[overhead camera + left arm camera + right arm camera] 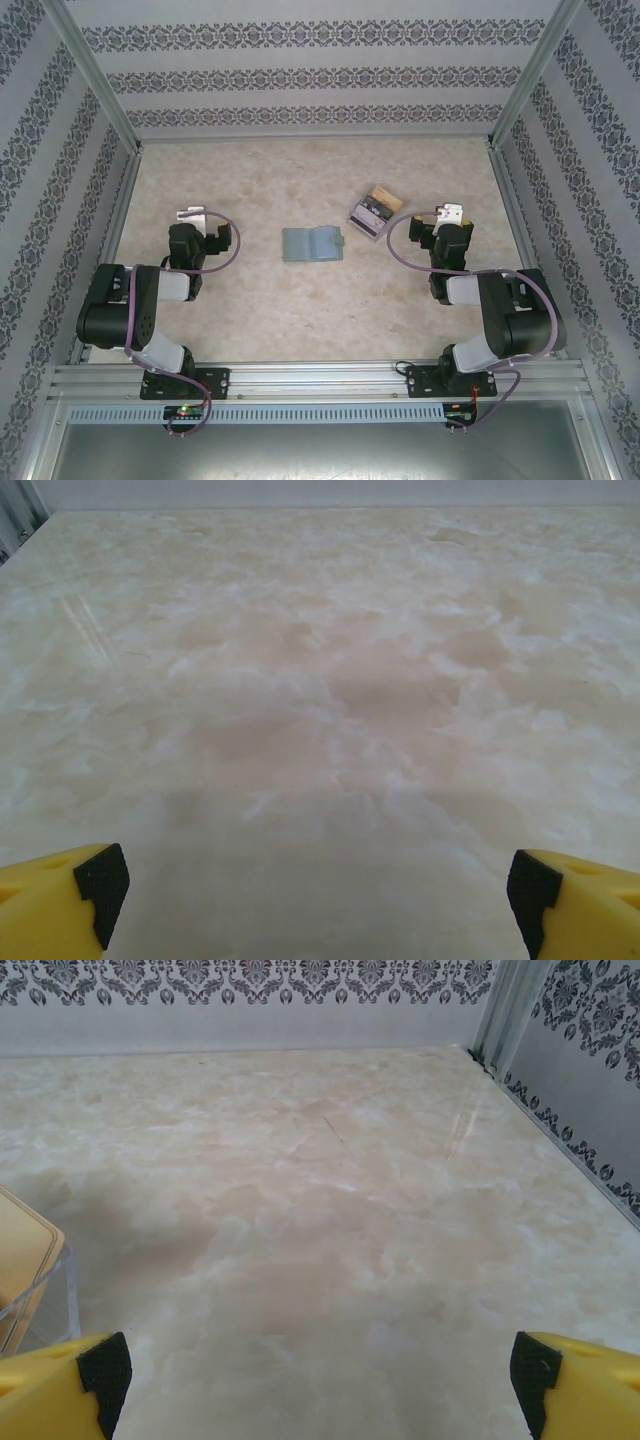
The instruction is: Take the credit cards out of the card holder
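The left end effector (318,888) and right end effector (318,1368) each stand wide open, gripping nothing, above the tabletop (330,680).

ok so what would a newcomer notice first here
The sage-green card holder lies flat in the middle of the marbled table. Just beyond it to the right sits a clear plastic box with lilac-grey, black and tan things in it. The left gripper and right gripper both stand open, holding nothing.
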You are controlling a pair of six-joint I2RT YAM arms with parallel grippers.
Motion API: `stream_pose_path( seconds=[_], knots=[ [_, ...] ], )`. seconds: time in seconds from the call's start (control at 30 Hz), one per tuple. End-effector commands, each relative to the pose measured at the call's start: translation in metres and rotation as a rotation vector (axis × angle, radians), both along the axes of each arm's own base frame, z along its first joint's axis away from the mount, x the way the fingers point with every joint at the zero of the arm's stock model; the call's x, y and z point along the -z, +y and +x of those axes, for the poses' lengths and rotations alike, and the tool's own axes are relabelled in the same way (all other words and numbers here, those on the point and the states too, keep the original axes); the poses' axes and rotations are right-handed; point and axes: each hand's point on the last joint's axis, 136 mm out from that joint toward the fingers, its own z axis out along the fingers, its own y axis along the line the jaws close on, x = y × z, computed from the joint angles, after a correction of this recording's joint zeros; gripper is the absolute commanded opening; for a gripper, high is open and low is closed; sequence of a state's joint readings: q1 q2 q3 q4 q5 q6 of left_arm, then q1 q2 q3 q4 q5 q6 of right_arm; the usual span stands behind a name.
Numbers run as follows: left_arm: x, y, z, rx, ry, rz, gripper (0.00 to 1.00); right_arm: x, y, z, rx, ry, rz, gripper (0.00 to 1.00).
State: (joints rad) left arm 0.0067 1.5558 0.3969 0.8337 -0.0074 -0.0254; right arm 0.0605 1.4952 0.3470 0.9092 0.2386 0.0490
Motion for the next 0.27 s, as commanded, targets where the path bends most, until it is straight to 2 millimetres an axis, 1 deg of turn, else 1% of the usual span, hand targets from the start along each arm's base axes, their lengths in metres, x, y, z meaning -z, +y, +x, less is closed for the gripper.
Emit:
stream_pose_path(
  seconds=[0.0,0.23],
  knots=[
    [-0.0034,-0.0025,0.0052,0.011,-0.004,0.013,0.99,-0.0069,-0.0057,0.0049,0.026,-0.026,0.01,0.98],
    [-0.0034,-0.0026,0.005,0.012,-0.004,0.013,0.99,-0.0072,-0.0048,0.0044,0.019,-0.029,0.011,0.98]
  ],
)
